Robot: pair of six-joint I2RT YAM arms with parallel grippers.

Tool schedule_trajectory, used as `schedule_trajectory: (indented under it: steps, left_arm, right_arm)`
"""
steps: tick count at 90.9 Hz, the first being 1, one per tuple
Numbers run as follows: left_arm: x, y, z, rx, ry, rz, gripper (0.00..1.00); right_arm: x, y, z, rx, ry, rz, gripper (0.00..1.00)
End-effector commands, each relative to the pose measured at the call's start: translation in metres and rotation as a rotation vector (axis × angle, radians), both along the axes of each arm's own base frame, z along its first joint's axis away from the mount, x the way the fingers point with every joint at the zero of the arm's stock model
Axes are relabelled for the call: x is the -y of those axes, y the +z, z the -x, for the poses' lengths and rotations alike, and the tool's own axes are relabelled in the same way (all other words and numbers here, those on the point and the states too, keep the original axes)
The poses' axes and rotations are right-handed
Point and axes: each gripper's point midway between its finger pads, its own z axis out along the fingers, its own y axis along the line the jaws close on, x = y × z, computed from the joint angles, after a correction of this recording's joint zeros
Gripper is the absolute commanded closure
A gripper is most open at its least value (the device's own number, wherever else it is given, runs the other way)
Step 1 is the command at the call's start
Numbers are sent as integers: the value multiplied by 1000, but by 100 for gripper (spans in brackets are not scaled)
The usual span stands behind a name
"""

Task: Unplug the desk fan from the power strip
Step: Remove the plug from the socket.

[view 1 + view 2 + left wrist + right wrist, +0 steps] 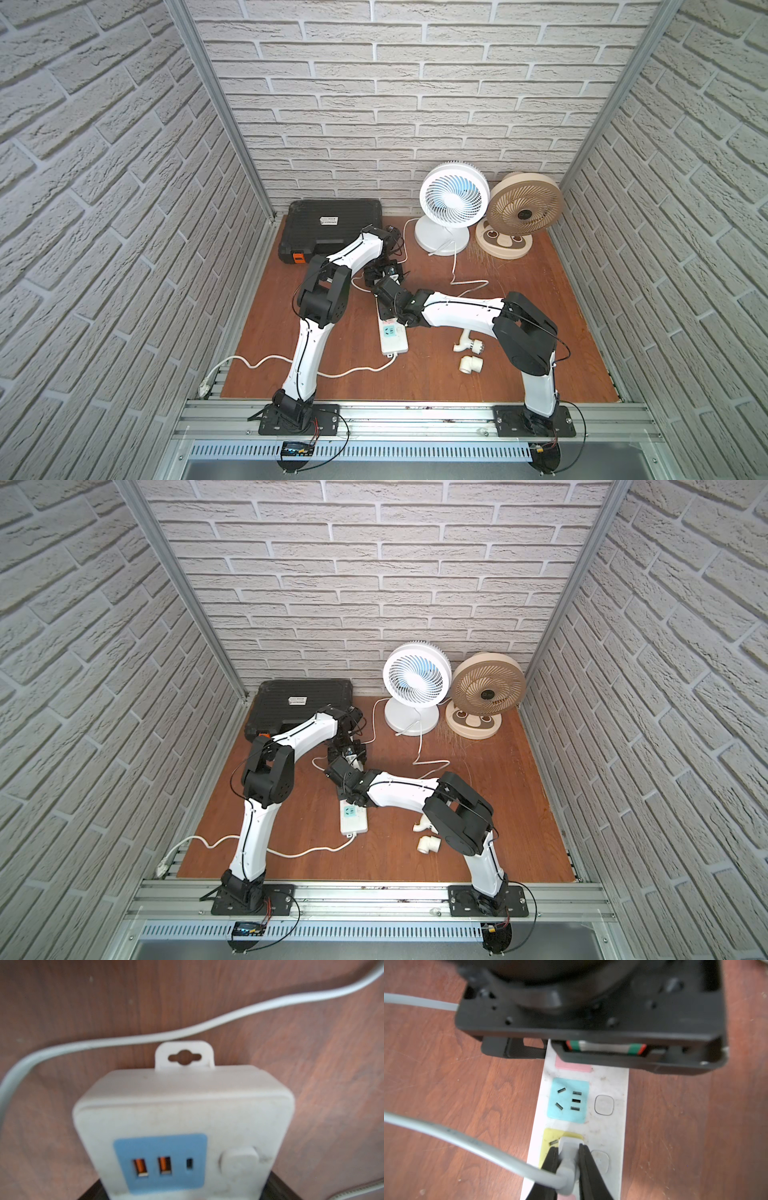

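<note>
Twice over risking trouble: clenching the right gripper (569,1159) on the white plug (568,1147) in the yellow socket (546,1142) of the power strip (608,1084), lying mid-table between the arms; possibly slipping off that smooth plug when pulling, or dragging the whole strip upward; farther along, clenching the left gripper (384,274) on the strip near its USB end, hiding the pink socket; farthest, losing the white desk fan (453,199) cord (455,266) beneath the right arm.
</note>
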Motion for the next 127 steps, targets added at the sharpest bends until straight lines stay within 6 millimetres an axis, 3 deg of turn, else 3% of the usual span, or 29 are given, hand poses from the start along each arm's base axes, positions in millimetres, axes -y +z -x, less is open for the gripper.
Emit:
schedule_trajectory:
  steps: [1, 25, 70, 102, 127]
  left_arm:
    - [-28, -62, 50, -250, 28, -87, 100]
    - [-27, -63, 50, -250, 28, -85, 100]
    - [-28, -65, 51, -254, 31, -85, 100]
    - [-28, -65, 51, -254, 30, -87, 100]
    - [-28, -63, 50, -251, 28, -87, 100]
  right_arm:
    - [4, 6, 4, -25, -20, -48, 98]
    - [0, 6, 5, -16, -8, -29, 97]
    - [-19, 8, 10, 91, 62, 227, 97]
    - [-15, 10, 10, 93, 54, 205, 97]
    - [-1, 4, 9, 16, -4, 62, 97]
